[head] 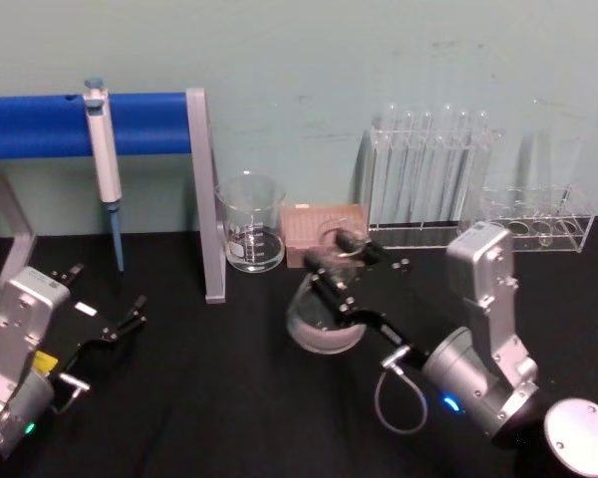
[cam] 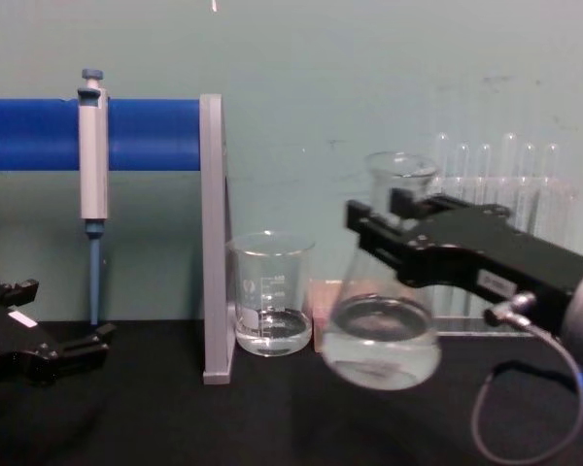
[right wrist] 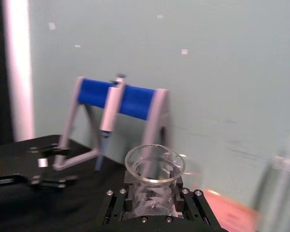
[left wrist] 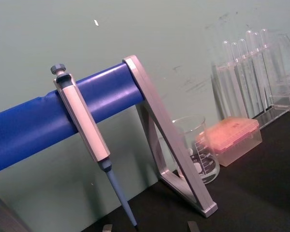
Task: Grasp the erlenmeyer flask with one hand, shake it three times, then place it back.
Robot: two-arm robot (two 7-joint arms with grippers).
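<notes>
Pinching the erlenmeyer flask [cam: 384, 340] by its thin neck in the right hand [cam: 389, 225], maybe just off the desk [head: 229, 398], near the beaker [cam: 270, 291]. Handling light, slippery, breakable glass gently. Resting the left hand [head: 108, 296] open, far aside.

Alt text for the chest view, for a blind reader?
The black right gripper reaches in from the right, jaws shut on the neck of a clear glass conical flask holding a little clear liquid. Left of it stand a clear glass beaker and a grey pipette hung on a blue bar; the left gripper rests open at lower left.
</notes>
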